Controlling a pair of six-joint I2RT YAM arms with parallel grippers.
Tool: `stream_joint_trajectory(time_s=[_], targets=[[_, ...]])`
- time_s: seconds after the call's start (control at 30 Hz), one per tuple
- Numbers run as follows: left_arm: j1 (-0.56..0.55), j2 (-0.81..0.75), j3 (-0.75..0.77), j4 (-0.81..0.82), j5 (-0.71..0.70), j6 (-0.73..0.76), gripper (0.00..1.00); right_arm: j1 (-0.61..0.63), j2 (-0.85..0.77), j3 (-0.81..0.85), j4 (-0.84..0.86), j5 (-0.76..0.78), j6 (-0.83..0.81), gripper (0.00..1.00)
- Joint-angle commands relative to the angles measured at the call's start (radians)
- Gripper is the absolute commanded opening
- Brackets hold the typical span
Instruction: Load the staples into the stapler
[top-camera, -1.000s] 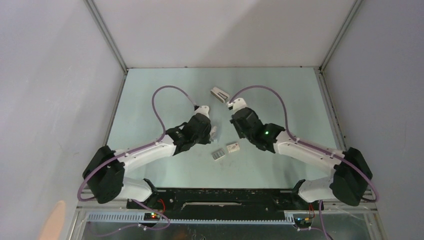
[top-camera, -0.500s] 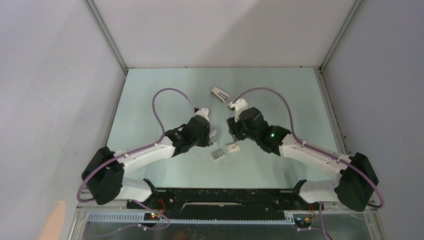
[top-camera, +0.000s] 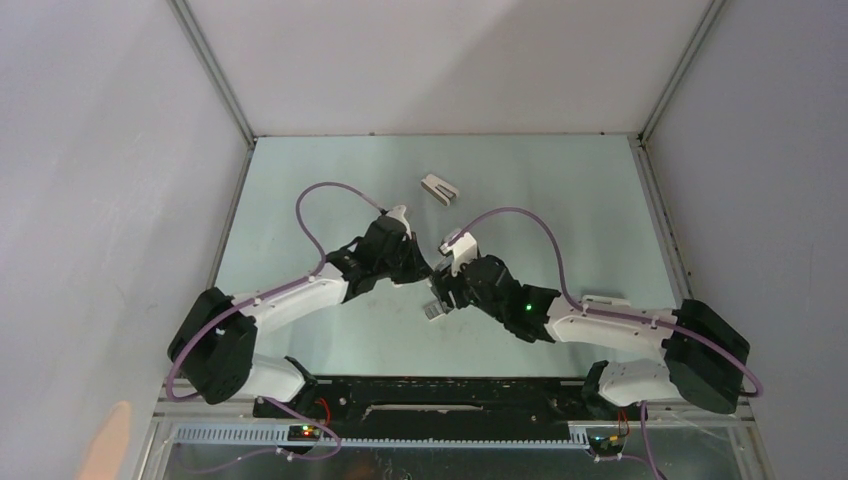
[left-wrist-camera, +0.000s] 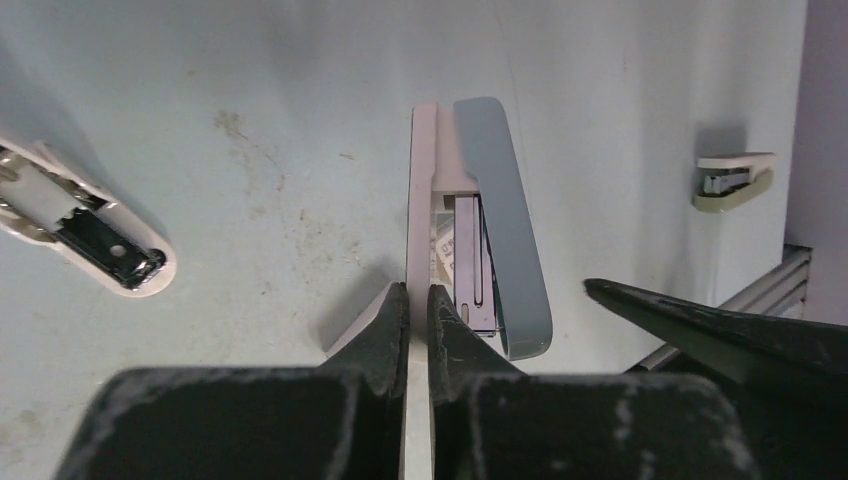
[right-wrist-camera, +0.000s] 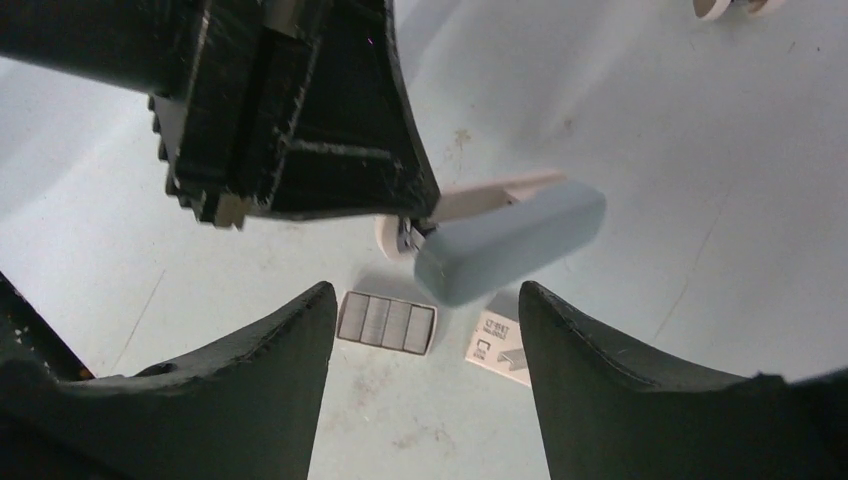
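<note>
My left gripper (left-wrist-camera: 418, 295) is shut on the white base plate of the stapler (left-wrist-camera: 500, 230). The stapler's grey-green top is swung open to the right, baring the metal magazine (left-wrist-camera: 470, 260). In the right wrist view the stapler (right-wrist-camera: 510, 240) hangs just above the table, under the left gripper's black fingers (right-wrist-camera: 290, 110). The staples (right-wrist-camera: 387, 322) are a grey ribbed block lying flat on the table beneath it. My right gripper (right-wrist-camera: 425, 295) is open, with its fingers on either side above the staples and touching nothing. From above, the staples (top-camera: 432, 310) lie by the right gripper (top-camera: 442, 296).
A small white cardboard box (right-wrist-camera: 500, 350) lies just right of the staples. A broad white stapler (left-wrist-camera: 80, 235) lies open beyond the held one. Another white stapler (top-camera: 440, 188) rests farther right on the table.
My right arm swung back and left, down over the staples, and its jaws opened wide. My left arm shifted slightly back and left, still holding the stapler.
</note>
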Motion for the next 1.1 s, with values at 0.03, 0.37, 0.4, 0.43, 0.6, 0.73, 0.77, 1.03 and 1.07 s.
stream_joint_trajectory(time_s=[0.03,0.37,0.4,0.43,0.6,0.73,0.77,1.03,1.07], targets=[[0.000,-0.025,0.008,0.053,0.062,-0.041,0.00,0.021,0.052,0.010,0.148,0.084,-0.005,0.67],[0.001,-0.036,0.008,0.036,0.057,-0.034,0.00,0.002,0.080,0.017,0.109,0.163,-0.027,0.40],[0.002,-0.037,0.009,0.035,0.058,-0.032,0.00,-0.003,0.081,0.018,0.100,0.174,-0.027,0.38],[0.002,-0.036,0.009,0.035,0.060,-0.032,0.00,-0.009,0.081,0.018,0.092,0.182,-0.027,0.37],[0.001,-0.041,0.008,0.035,0.070,-0.031,0.00,-0.037,0.087,0.018,0.061,0.218,-0.019,0.31],[0.004,-0.044,0.004,0.029,0.062,-0.027,0.00,-0.059,0.082,0.018,0.029,0.252,0.007,0.25],[0.004,-0.043,0.002,0.030,0.063,-0.027,0.00,-0.068,0.079,0.017,0.018,0.258,0.015,0.24],[0.019,-0.034,-0.014,0.029,0.065,-0.023,0.00,-0.116,0.051,0.016,-0.024,0.237,0.028,0.13],[0.022,-0.034,-0.017,0.029,0.067,-0.021,0.00,-0.123,0.049,0.016,-0.027,0.231,0.028,0.11]])
